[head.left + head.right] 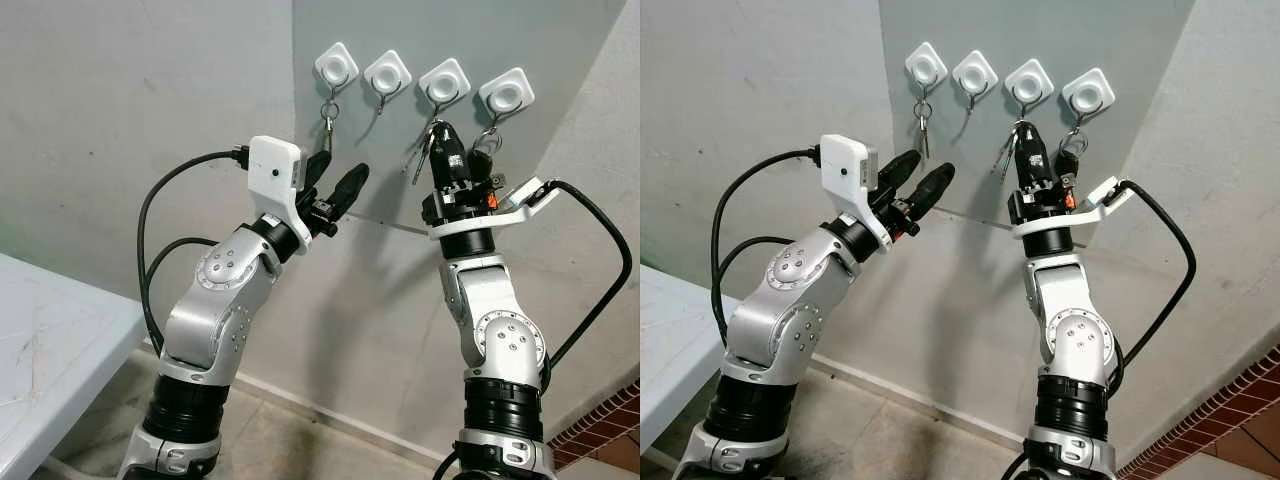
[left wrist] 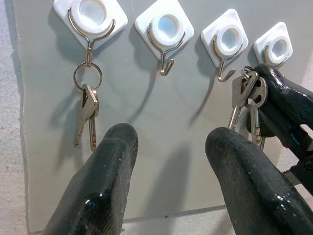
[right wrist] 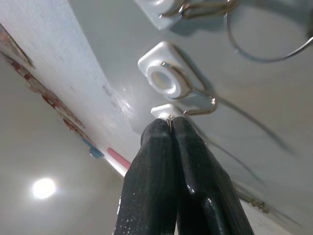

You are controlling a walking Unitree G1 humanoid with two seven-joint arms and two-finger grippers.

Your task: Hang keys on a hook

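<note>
Left wrist view shows our right gripper (image 1: 441, 133) clenched on the keys (image 2: 248, 95) just beside the third hook (image 2: 226, 62). We should lift the ring over its tip, then let go (left gripper (image 1: 335, 180) idles, fingers apart).

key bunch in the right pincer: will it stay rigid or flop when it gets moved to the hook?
Likely floppy: the keys dangle loose from a ring at the right pincer's fingertips. Probably swings and jingles on any jerk. Smooth metal pinched between shut fingers may slip, so the third hook needs a slow approach.
</note>
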